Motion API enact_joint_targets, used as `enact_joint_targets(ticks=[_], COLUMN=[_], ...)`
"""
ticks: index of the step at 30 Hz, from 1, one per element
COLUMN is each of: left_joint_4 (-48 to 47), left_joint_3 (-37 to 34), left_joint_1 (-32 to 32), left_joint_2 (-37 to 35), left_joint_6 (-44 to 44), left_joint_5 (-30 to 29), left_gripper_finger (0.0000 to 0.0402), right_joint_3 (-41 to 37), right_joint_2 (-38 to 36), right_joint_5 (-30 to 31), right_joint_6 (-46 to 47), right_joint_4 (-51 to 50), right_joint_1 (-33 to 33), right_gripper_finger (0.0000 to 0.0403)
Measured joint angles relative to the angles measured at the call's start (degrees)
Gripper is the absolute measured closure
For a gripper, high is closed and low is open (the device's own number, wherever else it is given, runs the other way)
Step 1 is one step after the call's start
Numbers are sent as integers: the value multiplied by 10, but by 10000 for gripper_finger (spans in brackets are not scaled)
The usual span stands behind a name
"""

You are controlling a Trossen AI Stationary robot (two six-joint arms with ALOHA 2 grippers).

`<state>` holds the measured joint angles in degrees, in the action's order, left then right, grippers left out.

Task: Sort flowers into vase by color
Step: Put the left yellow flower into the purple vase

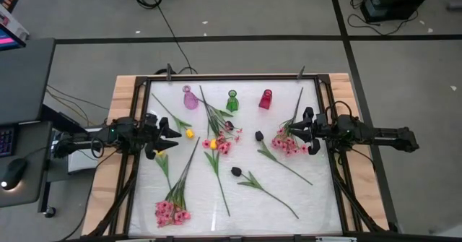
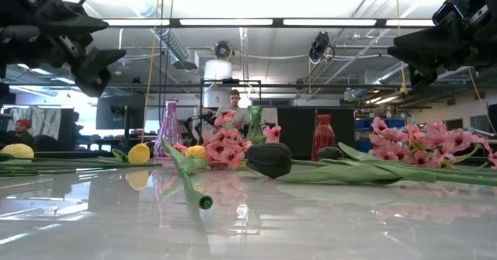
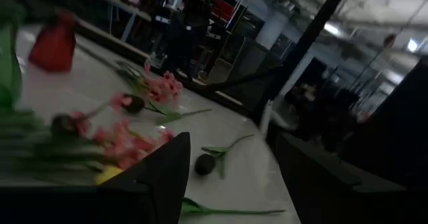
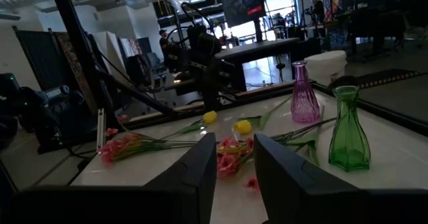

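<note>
Flowers lie flat on the white table. Yellow tulips (image 1: 190, 134) (image 1: 160, 154) lie at the left. Pink sprays lie at the centre (image 1: 220, 142), right (image 1: 289, 142) and near left (image 1: 171, 213). Dark tulips lie at the centre (image 1: 258, 135) (image 1: 236, 171). A purple vase (image 1: 190, 97), a green vase (image 1: 232, 101) and a red vase (image 1: 266, 100) stand in a row at the far side. My left gripper (image 1: 175, 130) is open and empty, raised above the table beside a yellow tulip. My right gripper (image 1: 297, 131) is open and empty, raised beside the right pink spray.
A dark metal frame (image 1: 231, 77) runs around the table top. Cables (image 1: 123, 191) run along the left and right edges. Long green stems (image 1: 216, 177) cross the middle of the table. In the low view, a person (image 2: 234, 105) stands in the room beyond the table.
</note>
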<state>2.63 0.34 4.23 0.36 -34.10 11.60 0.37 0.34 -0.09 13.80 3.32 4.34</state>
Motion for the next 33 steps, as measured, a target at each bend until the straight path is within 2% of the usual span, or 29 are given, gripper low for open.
enact_joint_targets(ticks=[7, 13, 18, 23, 27, 33], left_joint_4=[0, 0, 1, 2, 0, -26], left_joint_3=[0, 0, 0, 1, 22, 100], left_joint_1=[0, 1, 1, 1, 1, 1], left_joint_2=[0, 0, 0, 0, 0, 6], left_joint_6=[-166, -214, -335, -420, -425, -334], left_joint_5=[0, -2, -2, -11, -16, -42], left_gripper_finger=[173, 173, 173, 173, 173, 173], right_joint_3=[0, 0, 0, 0, 0, 0], right_joint_2=[0, 0, 0, 0, 0, 0], right_joint_5=[0, 0, 0, 0, 0, 0], right_joint_6=[0, 0, 0, 0, 0, 0], right_joint_4=[0, 0, 0, 0, 0, 0], right_joint_1=[0, 0, 0, 0, 0, 0], right_gripper_finger=[292, 292, 292, 292, 292, 292])
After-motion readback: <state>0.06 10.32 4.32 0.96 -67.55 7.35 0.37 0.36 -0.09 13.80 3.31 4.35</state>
